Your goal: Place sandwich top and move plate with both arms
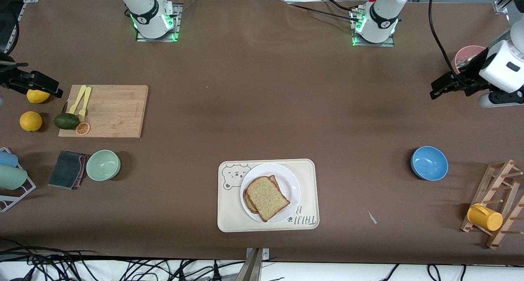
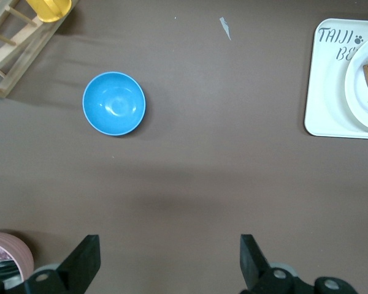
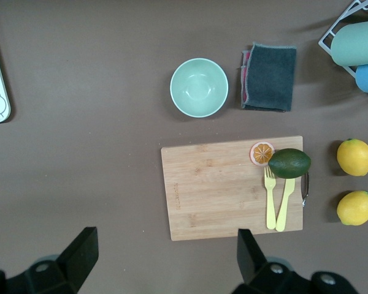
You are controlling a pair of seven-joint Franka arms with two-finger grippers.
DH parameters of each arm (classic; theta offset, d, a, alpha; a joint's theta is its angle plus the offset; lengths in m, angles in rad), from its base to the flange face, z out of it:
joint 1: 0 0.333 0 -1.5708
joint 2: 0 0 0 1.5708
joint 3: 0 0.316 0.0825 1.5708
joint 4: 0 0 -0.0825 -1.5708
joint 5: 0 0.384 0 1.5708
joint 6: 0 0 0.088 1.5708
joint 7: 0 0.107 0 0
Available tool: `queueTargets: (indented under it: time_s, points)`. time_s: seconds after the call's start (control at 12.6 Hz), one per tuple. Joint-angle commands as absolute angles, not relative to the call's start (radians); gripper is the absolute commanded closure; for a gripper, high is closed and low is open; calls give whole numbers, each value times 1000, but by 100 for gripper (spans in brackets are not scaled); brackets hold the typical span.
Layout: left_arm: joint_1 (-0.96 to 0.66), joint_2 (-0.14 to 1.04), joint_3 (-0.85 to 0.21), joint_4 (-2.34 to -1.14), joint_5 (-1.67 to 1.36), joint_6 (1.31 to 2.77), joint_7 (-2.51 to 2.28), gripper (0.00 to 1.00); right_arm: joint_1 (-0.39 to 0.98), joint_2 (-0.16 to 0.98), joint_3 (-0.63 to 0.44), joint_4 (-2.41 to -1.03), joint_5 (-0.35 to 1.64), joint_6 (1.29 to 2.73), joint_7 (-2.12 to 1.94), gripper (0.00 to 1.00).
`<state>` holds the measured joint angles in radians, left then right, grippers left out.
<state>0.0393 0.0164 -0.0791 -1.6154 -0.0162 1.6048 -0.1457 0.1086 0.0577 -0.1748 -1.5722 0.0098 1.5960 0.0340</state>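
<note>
Front view: speckled, brown-crusted sandwich top [image 1: 267, 198] on round glossy plate [image 1: 291, 182].

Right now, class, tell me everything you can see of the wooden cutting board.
The cutting board is a flat rectangle of pale, bamboo-like wood, lying on the brown table toward the right arm's end. On its edge rest a yellow fork and knife side by side and an orange slice. A dark green avocado overlaps that same edge. The rest of its surface is bare.
</note>
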Motion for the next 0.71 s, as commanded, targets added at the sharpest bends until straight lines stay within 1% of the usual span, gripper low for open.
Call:
queueTargets:
  time_s: [0.0, 0.64]
  points:
    - [54, 37, -84, -1580, 5, 1578, -100, 0, 106, 48, -173, -1562, 3, 1575, 28, 0]
    - [69, 41, -84, -1572, 2, 1601, -84, 0, 107, 48, -173, -1562, -2, 1577, 29, 0]
